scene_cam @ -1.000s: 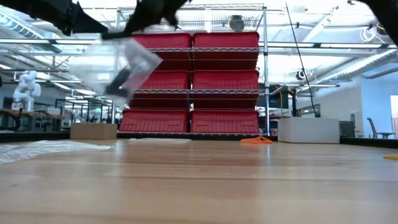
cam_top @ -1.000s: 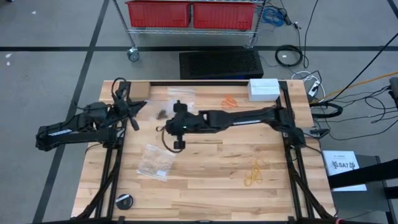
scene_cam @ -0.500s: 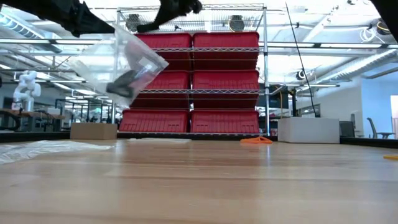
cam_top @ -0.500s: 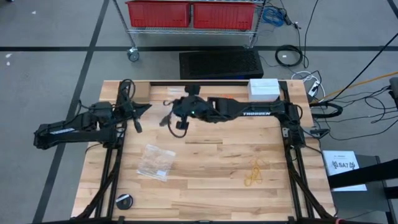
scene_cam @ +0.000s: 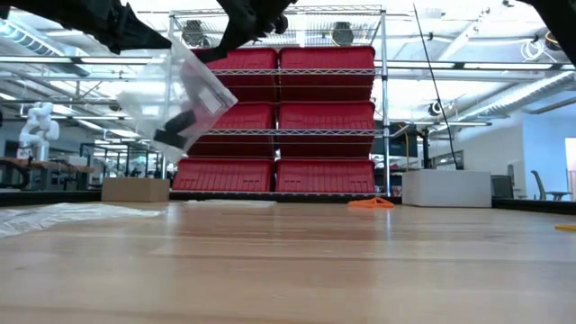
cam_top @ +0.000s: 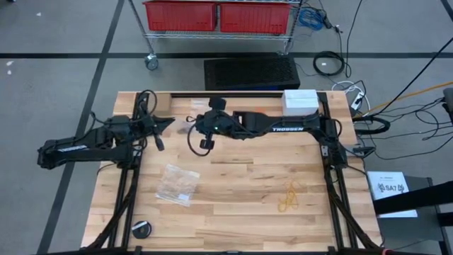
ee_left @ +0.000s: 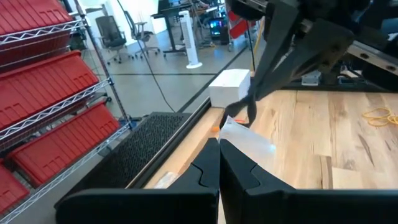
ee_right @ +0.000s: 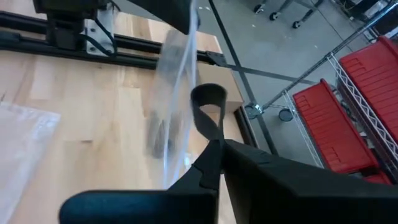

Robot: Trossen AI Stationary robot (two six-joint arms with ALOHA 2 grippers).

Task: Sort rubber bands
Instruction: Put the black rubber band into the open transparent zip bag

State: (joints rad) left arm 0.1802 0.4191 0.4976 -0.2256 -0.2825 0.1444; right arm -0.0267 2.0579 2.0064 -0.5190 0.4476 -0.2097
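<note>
A clear plastic bag (scene_cam: 193, 90) with black rubber bands (scene_cam: 175, 126) in its bottom hangs above the table's far left part. My left gripper (ee_left: 219, 144) is shut on its top edge. My right gripper (ee_right: 217, 146) reaches in from the right, right beside the bag's upper part, shut on a black rubber band (ee_right: 208, 102). Orange bands (scene_cam: 371, 202) lie near the far edge. Pale yellow bands (cam_top: 290, 195) lie at the near right. My left gripper pinches the bag's upper edge (ee_left: 231, 127) between its two fingers, coming about level from the table's left. The bag hangs tilted below it, clear of the table. My right gripper pinches one end of the black band (ee_right: 212, 138) at its fingertips. The band's loop stands out past them beside the bag's wall; whether it touches the bag I cannot tell.
A second clear bag lies flat at the near left. A white box (cam_top: 300, 100) and a small cardboard box (cam_top: 157, 104) stand along the far edge. A black round object (cam_top: 141, 228) lies at the near left corner.
My right gripper has moved toward the table's far edge and a little up, turning toward my left gripper, and now stands at the bag's top. The hanging bag has swung and tilted a little; my left gripper still holds it.
</note>
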